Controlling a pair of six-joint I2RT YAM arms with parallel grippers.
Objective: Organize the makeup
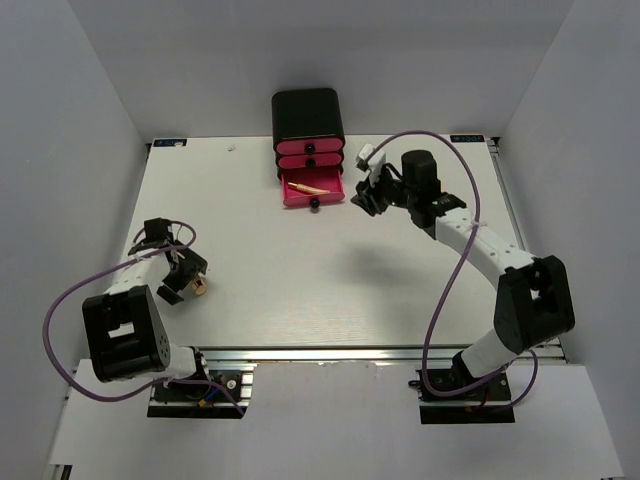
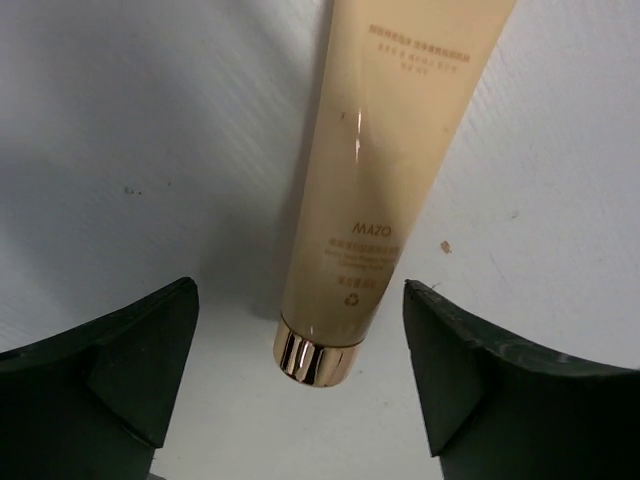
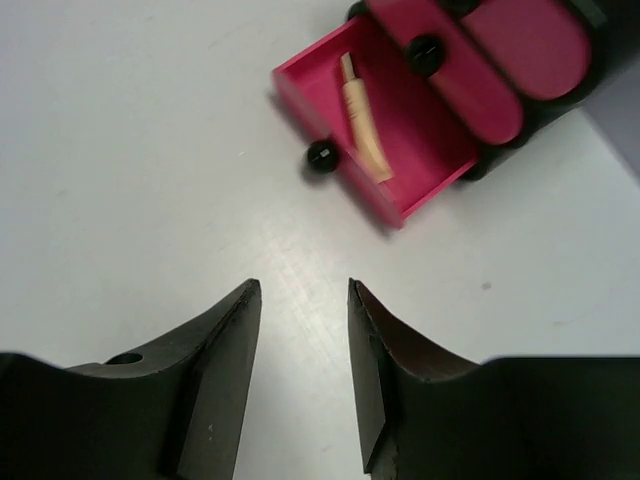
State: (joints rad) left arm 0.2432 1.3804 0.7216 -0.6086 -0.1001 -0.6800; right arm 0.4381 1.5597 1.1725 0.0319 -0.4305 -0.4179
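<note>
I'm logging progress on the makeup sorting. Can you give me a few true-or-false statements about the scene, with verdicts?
1. The bottom drawer of the black box is pulled open. True.
2. That drawer is empty. False: a beige stick lies in it.
3. The left gripper has clamped the tan tube. False: its jaws stand wide open on either side of the tube, which lies on the table untouched.
4. The right gripper holds nothing. True.

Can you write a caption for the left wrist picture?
Open left tool straddling the capped end of a tan tube on the white table.
</note>
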